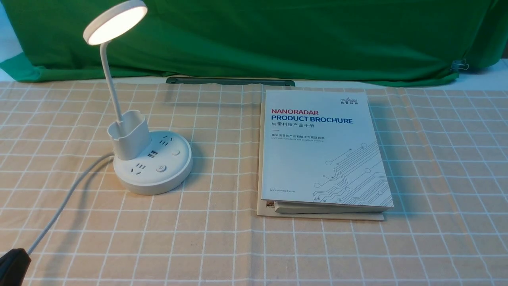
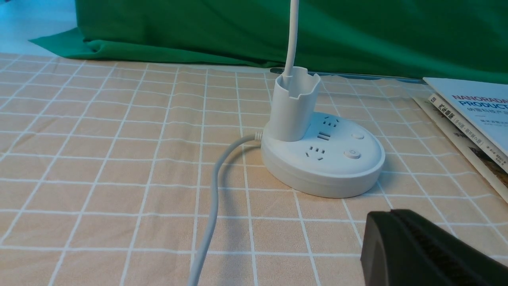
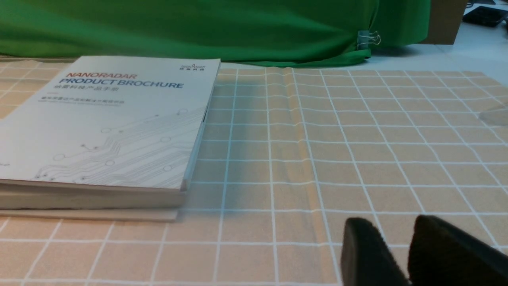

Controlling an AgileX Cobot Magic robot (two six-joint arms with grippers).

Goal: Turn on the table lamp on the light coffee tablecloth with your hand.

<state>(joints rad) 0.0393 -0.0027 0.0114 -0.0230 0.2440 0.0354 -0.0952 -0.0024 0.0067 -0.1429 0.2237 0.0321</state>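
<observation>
Left gripper [image 2: 397,238] jaws pressed together, low at counter's near-left corner. Right gripper [image 3: 393,250] jaws slightly spread, idle. Table lamp [image 1: 152,163] toward left edge on light coffee tablecloth [image 1: 222,238], disc head glowing. Risk: snagging slack white cord [image 1: 63,206], dragging smooth plastic base.

smooth white plastic lamp [image 1: 149,159], matt woven cloth [image 1: 436,159], satin paper brochure [image 1: 321,151]

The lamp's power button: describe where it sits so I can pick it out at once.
On the light coffee tablecloth, left of the brochure, stands the lit table lamp. On its round base, the power button sits nearest the front edge. Unlike the plain button behind it, it bears a ring mark.
</observation>
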